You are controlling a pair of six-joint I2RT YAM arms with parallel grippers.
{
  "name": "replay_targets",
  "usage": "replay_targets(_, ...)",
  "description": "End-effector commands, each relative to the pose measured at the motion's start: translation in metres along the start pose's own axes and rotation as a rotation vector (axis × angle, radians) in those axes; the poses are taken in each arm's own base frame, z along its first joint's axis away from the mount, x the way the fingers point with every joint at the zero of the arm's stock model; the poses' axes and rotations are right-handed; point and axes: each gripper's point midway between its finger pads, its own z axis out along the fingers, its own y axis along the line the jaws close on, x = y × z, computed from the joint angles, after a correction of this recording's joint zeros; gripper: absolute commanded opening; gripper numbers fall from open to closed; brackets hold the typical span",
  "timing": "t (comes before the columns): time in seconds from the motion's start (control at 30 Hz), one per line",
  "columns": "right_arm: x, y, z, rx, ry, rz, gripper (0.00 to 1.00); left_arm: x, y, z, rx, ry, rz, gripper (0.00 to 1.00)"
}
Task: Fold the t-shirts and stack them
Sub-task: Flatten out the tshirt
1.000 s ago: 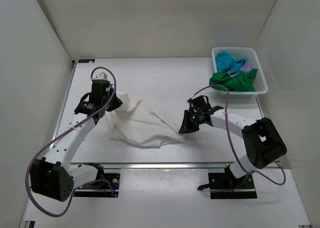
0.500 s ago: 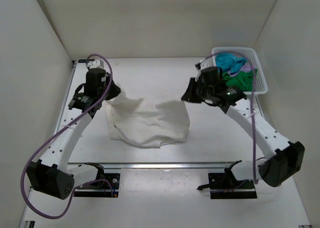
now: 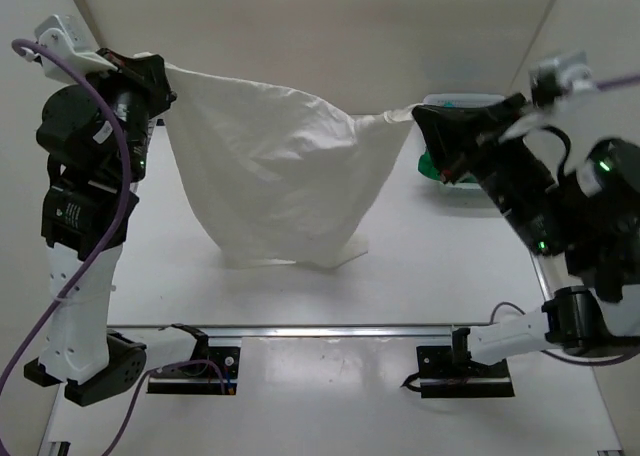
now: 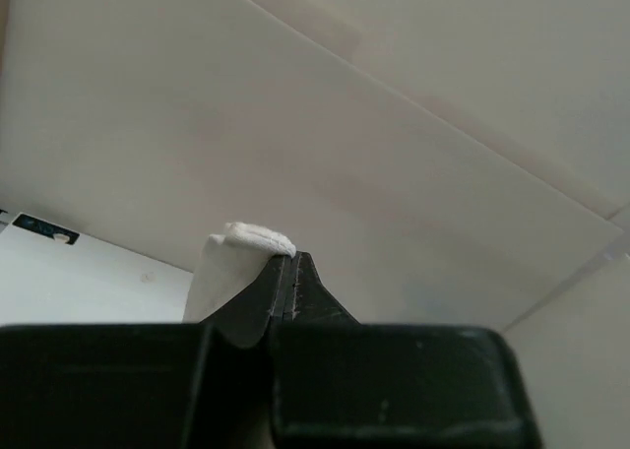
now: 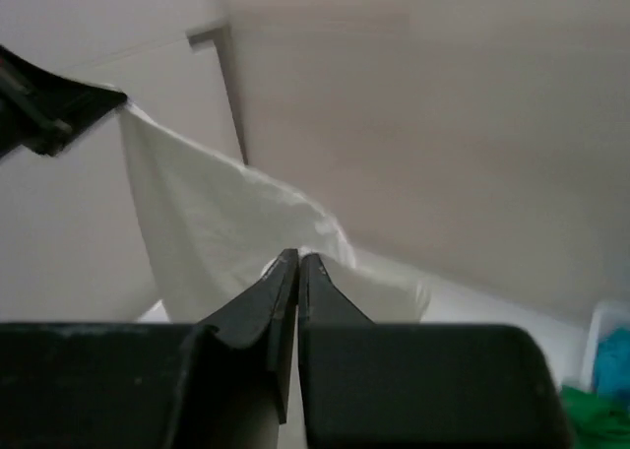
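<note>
A large cream-white t-shirt hangs stretched between both arms high above the table, its lower edge near the tabletop. My left gripper is shut on the shirt's left upper corner, a bunch of white cloth showing beside the closed tips. My right gripper is shut on the right upper corner, and the shirt spreads away from its closed tips. A green t-shirt and a turquoise one lie in the basket, mostly hidden behind the right arm.
The white lattice basket stands at the table's back right, largely covered by the right arm. White enclosure walls close in the back and sides. A metal rail runs along the table's near edge.
Both arms have risen steeply and spread apart, lifting the cream-white shirt off the table until it hangs spread between them. The right gripper, earlier at the shirt's right edge, now holds it.
</note>
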Motion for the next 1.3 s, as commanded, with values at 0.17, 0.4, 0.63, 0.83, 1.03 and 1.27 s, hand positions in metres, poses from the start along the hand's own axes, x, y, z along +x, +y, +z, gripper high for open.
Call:
replay_targets(0.17,-0.029,-0.046,0.015,0.475,-0.095,-0.264,0.00,0.080,0.036,0.036,-0.112,0.188,0.083,0.00)
replay_targets(0.4,0.108,-0.140,0.117,0.300,0.211,0.002,0.00,0.151,0.090,0.083,-0.230,0.342,0.065,0.00)
replay_targets(0.63,0.232,-0.255,0.199,0.396,0.455,0.118,0.00,0.252,0.165,0.117,-0.378,0.554,0.070,0.00)
replay_targets(0.83,0.089,-0.257,0.234,0.287,0.073,0.130,0.00,0.151,0.089,0.161,-0.199,0.321,-0.035,0.00)
replay_targets(1.03,-0.037,-0.190,0.159,0.208,-0.197,0.019,0.01,0.044,0.049,0.126,-0.091,0.099,-0.095,0.00)
replay_targets(1.27,-0.102,-0.132,0.077,0.178,-0.345,-0.050,0.00,-0.033,0.011,0.067,-0.024,-0.085,-0.078,0.00)
